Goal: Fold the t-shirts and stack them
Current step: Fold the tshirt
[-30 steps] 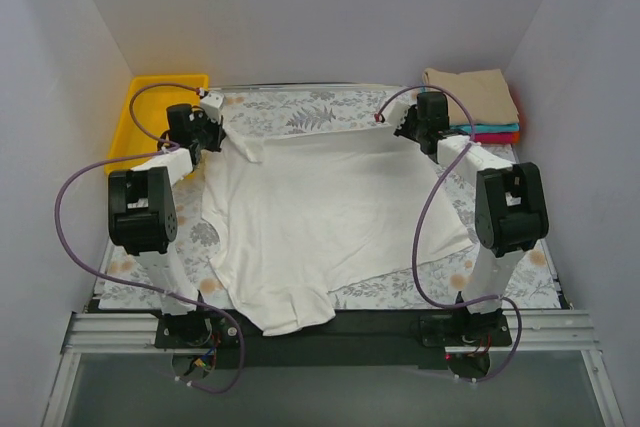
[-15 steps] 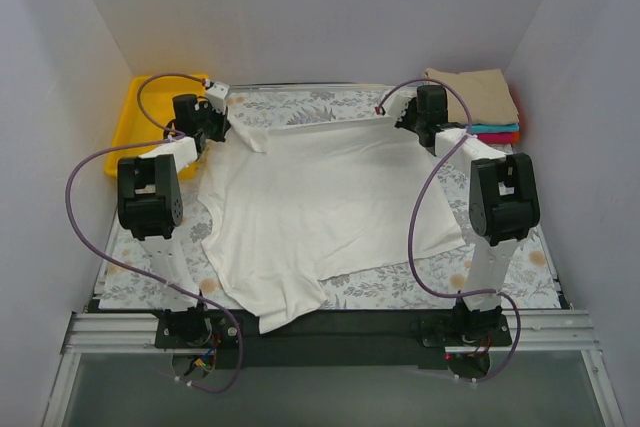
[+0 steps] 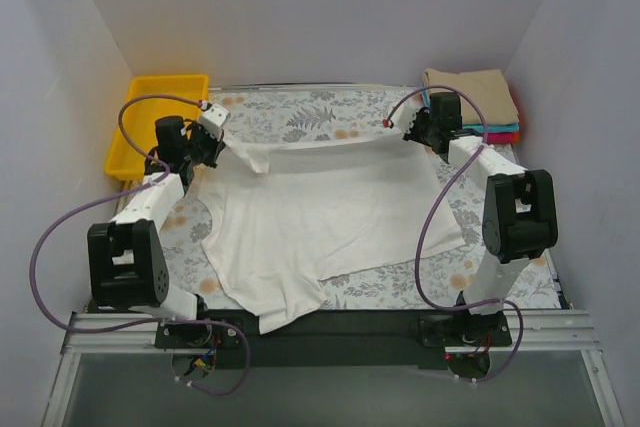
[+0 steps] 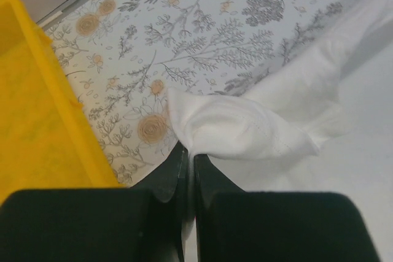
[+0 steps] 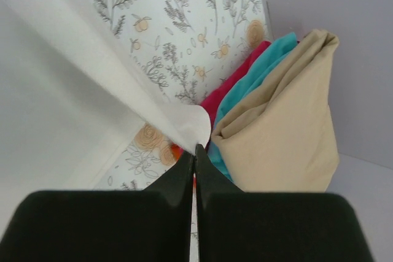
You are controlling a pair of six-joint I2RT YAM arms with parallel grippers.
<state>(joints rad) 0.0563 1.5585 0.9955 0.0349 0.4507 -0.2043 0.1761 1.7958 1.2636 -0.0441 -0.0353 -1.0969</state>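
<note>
The left hand (image 4: 187,154) grips the white t-shirt (image 3: 330,207) near the bench's (image 3: 300,112) far edge. The right hand (image 5: 195,151) grips it too.

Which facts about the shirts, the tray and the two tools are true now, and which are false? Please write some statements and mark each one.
1. The left tool is shut on the white shirt. True.
2. The right tool hangs open above the shirt. False: it is shut on a corner of the white shirt.
3. The tan shirt lies on top of the folded stack. True.
4. The tray is on the right side. False: it is at the far left.
5. The white shirt is folded into a rectangle. False: it lies spread out on the cover.
</note>
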